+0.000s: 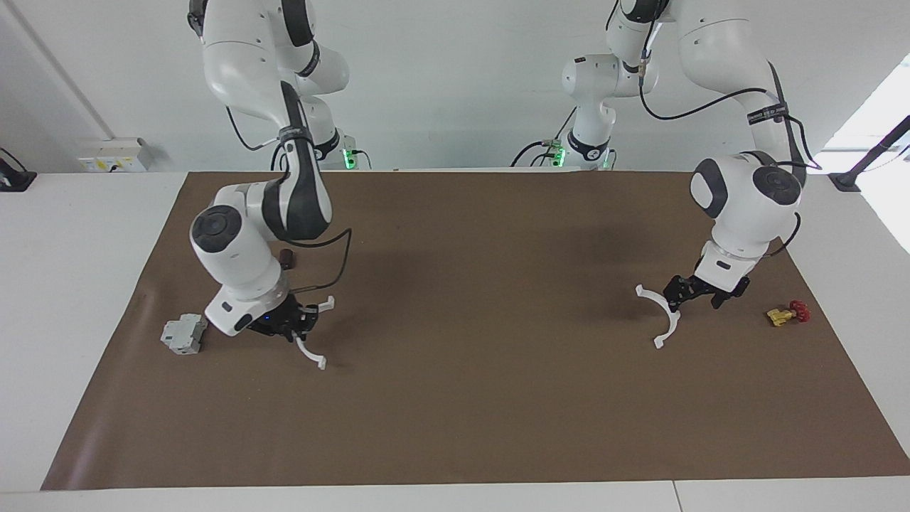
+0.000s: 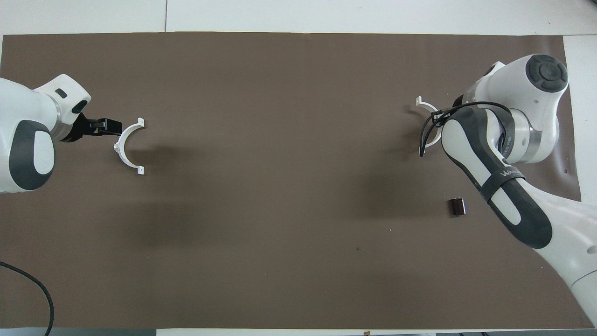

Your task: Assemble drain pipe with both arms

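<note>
Facing view first: my right gripper (image 1: 295, 329) is clamped tight on one white arc (image 1: 311, 350), a thin, smooth plastic half-ring with small outward tabs. That arc looks tilted and lifted off the mat, though I can't be sure its lower tab is clear of it. It sits at about three o'clock from the grey box (image 1: 183, 334), a blocky, matte piece lying on the mat toward the right arm's end.

My left gripper (image 1: 693, 295) is low over the mat with its jaws wide, just beside the second arc (image 1: 666, 315), at about two o'clock from the arc's curve. That arc lies flat, its open side facing the table's middle. The small yellow-and-red valve (image 1: 788, 313) lies at three o'clock from it, well apart.

On the overhead camera, the left gripper's black fingers (image 2: 108, 124) reach the arc's outer edge (image 2: 122, 148); I can't tell if they touch. The right gripper and its cable hide only the middle of the held arc (image 2: 426, 106) there. A small dark cylinder (image 2: 457, 206) rests on the brown, paper-like mat (image 2: 289, 186).
</note>
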